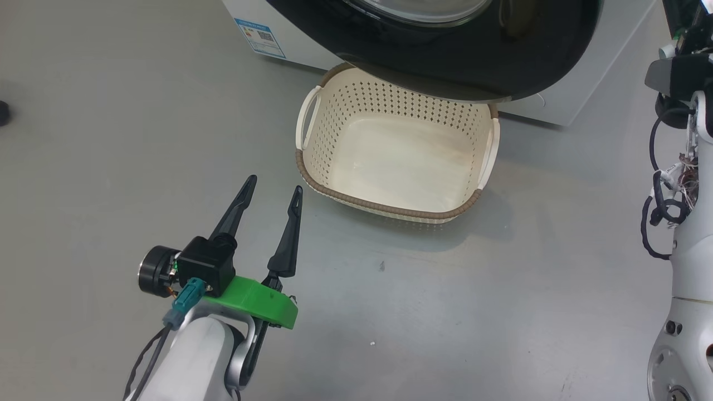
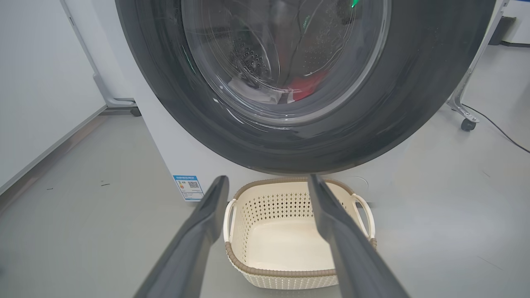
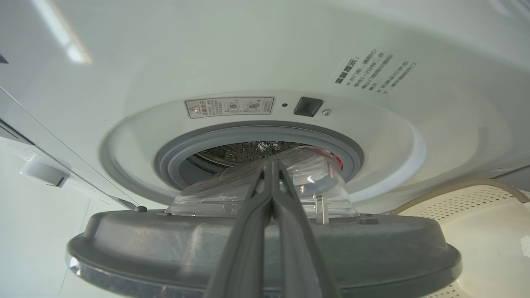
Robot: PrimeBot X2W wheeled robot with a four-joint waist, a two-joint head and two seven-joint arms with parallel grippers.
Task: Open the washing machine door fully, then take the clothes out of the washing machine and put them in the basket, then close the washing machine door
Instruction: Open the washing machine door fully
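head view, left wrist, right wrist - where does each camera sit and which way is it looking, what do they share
Head view: on the head, looking down at the floor and basket; open left gripper lower left, pale right arm at right edge.
Left wrist view: low, looking level along its spread fingers at the washing machine door, clothes behind its glass.
Right wrist view: by the door's inner side, looking past the shut right gripper into the washing machine.
Shared: basket and door appear in all three.
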